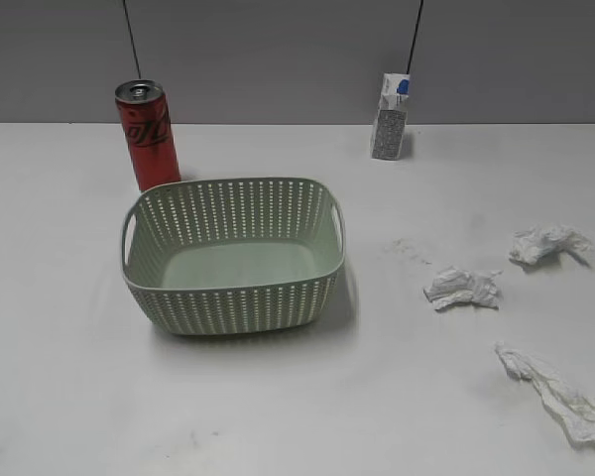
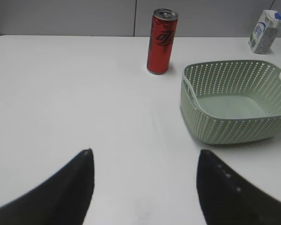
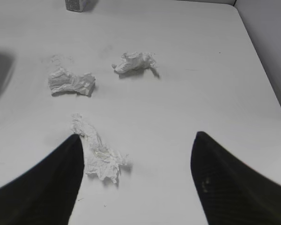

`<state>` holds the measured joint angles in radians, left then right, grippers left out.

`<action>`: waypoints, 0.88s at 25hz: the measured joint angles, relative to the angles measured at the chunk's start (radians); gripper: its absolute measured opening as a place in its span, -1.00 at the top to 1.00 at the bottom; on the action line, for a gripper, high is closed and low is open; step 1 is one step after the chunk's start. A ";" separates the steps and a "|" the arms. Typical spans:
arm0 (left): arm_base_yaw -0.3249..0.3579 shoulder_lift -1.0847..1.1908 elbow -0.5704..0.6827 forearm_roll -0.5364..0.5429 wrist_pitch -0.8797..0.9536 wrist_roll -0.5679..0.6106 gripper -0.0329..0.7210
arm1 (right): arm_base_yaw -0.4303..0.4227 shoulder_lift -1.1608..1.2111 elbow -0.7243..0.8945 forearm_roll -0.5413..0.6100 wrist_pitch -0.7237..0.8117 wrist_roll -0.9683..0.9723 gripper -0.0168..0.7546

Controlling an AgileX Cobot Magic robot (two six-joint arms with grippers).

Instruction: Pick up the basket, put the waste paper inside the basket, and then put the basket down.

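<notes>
The sage-green basket (image 1: 233, 256) stands empty on the white table, also in the left wrist view (image 2: 234, 101) at the right. Three white paper wads lie to its right: one (image 1: 461, 289), one farther right (image 1: 545, 243), and a long stretched one (image 1: 560, 397) at the front. The right wrist view shows them too: (image 3: 71, 82), (image 3: 135, 62) and the long one (image 3: 97, 153) just inside my left finger. My left gripper (image 2: 144, 152) is open and empty, left of the basket. My right gripper (image 3: 136, 136) is open and empty above the table. Neither gripper shows in the exterior view.
A red soda can (image 1: 147, 135) stands behind the basket's left corner, also in the left wrist view (image 2: 161, 41). A small white-and-blue carton (image 1: 391, 117) stands at the back. The table's right edge (image 3: 260, 70) runs well to the right of the wads.
</notes>
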<state>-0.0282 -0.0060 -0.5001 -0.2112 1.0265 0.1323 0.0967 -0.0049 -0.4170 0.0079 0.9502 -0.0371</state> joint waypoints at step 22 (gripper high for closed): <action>0.000 0.318 -0.056 -0.162 -0.227 0.014 -0.47 | 0.000 0.000 0.000 0.000 0.000 0.001 -0.44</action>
<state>-0.0282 0.3124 -0.5562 -0.3728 0.7999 0.1461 0.0967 -0.0049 -0.4170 0.0079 0.9502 -0.0361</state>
